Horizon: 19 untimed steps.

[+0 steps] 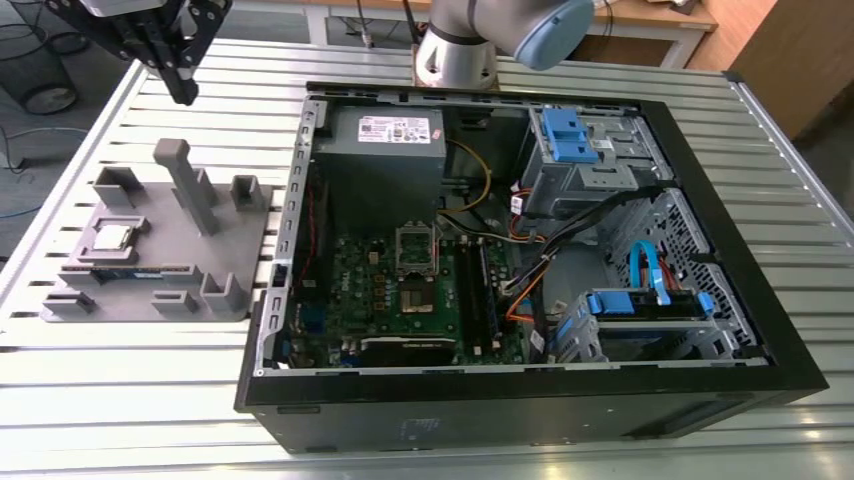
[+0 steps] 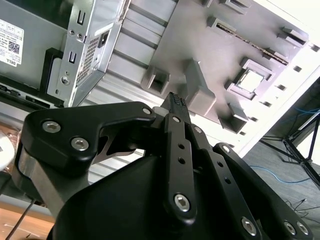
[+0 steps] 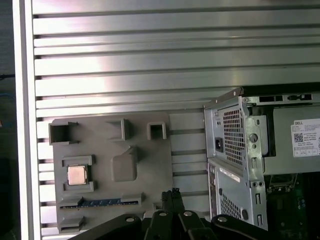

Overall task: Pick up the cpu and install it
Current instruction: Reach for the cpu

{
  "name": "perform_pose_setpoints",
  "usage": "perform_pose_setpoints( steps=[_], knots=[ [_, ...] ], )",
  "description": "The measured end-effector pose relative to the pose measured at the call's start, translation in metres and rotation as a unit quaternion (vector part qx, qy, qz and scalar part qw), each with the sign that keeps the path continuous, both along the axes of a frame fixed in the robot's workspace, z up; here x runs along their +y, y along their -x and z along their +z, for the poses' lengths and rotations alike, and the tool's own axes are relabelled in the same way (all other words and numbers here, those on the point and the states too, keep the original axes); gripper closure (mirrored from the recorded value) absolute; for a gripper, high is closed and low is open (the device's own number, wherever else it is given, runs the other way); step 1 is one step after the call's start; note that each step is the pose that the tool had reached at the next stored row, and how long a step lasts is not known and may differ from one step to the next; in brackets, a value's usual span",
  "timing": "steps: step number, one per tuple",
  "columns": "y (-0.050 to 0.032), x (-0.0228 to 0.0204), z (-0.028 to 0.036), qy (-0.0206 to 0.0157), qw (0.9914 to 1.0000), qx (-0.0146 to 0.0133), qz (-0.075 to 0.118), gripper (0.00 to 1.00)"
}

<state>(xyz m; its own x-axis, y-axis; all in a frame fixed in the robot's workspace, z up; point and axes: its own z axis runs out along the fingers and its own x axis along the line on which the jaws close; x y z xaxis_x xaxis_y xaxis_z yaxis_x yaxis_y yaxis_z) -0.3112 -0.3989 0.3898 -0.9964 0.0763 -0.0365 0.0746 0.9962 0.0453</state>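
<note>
Black gripper (image 1: 184, 92) is hovering upper left in the exterior view, fingers together, empty. The small silvery square cpu (image 1: 111, 237) is sitting below it, nested in the grey plastic tray (image 1: 247, 245), whose recess is presumably keeping it aligned.

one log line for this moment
gripper: shut, empty, hovering clear of holder tray | cpu: in tray pocket, untouched | install: not done

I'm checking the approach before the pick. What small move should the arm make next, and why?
Probably carry the gripper sideways until it is above the cpu, before any descent. The cpu lies flat in its pocket on the grey holder tray, untouched. The gripper hangs high and off to one side of it, holding nothing, with its fingers together.
</note>
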Motion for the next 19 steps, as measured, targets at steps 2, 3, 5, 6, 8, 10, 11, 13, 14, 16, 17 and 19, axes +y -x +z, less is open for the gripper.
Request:
perform_pose_setpoints(
  steps=[2,3,5,6,8,10,11,13,14,16,17,19],
  knots=[
    [0.0038,0.0000,-0.0002,0.0000,1.00000,-0.0001,0.000,0.89],
    [0.0056,0.0000,-0.0003,0.0000,1.00000,-0.0002,0.000,0.89],
    [0.0095,0.0000,-0.0004,0.0000,1.00000,-0.0003,0.000,0.89],
    [0.0114,0.0000,-0.0004,0.0000,1.00000,-0.0003,0.000,0.89],
    [0.0153,0.0000,-0.0006,0.0000,1.00000,-0.0004,0.000,0.89],
    [0.0194,0.0000,-0.0008,0.0000,1.00000,-0.0005,0.000,0.89],
    [0.0214,0.0000,-0.0010,0.0000,1.00000,-0.0006,0.000,0.89],
    [0.0253,0.0000,-0.0012,0.0000,1.00000,-0.0007,0.000,0.89],
    [0.0272,0.0000,-0.0013,0.0000,1.00000,-0.0007,0.000,0.89],
    [0.0313,0.0000,-0.0015,0.0000,1.00000,-0.0008,0.000,0.89],
    [0.0332,0.0000,-0.0017,0.0000,1.00000,-0.0008,0.000,0.89],
    [0.0370,0.0000,-0.0019,0.0000,1.00000,-0.0008,0.000,0.89]
  ],
)
